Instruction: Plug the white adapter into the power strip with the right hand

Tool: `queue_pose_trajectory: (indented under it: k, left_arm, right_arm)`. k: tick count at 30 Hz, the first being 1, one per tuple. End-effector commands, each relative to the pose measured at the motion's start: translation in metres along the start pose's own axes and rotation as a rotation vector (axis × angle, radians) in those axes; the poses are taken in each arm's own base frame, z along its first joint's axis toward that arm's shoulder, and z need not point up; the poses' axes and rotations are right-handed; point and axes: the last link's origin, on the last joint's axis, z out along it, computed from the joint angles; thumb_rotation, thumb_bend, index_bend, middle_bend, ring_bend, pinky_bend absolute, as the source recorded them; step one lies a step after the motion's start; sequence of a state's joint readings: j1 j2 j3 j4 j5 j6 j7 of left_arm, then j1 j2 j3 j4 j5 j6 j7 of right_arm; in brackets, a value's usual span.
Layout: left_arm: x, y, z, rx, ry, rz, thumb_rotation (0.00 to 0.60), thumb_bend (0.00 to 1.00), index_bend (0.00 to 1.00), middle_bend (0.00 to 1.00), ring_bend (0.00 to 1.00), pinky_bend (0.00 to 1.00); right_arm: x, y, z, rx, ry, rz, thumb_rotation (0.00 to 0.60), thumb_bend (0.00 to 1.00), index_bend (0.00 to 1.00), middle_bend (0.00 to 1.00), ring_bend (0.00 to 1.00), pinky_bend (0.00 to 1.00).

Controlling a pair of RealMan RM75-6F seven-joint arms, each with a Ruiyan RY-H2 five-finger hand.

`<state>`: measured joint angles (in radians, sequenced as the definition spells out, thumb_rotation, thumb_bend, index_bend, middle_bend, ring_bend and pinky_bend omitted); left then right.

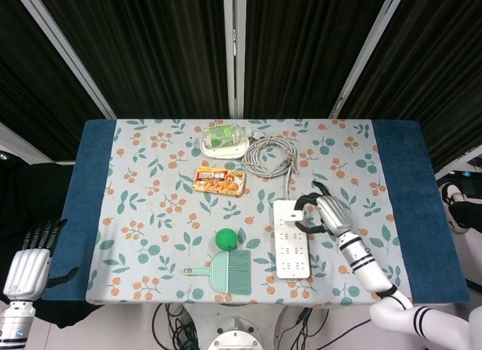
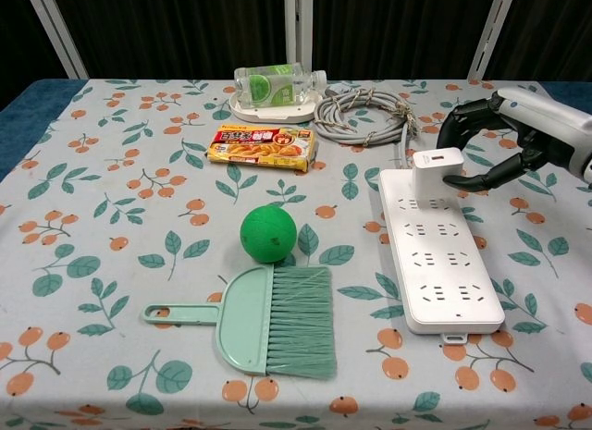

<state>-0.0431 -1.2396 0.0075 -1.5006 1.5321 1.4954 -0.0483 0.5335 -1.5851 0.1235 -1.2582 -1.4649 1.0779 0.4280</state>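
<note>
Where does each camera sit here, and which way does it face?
Head view: high above the table's near edge, looking steeply down at the table; shows the right hand and forearm, and the left hand beside the table.
Chest view: low at the near edge, looking across the tabletop; only the right hand shows.
Shared: power strip, white adapter, right hand.

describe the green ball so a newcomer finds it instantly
Start at the long white power strip on the right of the floral tablecloth and look left. The green ball sits just above the mint brush and dustpan. It is the only round, darker green item.
</note>
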Motion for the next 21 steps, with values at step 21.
queue_pose_trajectory:
  k: [21]
  left_arm:
    - [-0.001,-0.001,0.0,0.009,-0.005,-0.002,0.6,0.13,0.0,0.0,0.0,0.0]
  right_arm:
    - [-0.01,0.011,0.005,0.014,-0.014,0.052,0.6,0.38,0.74,0.62,0.36,0.0]
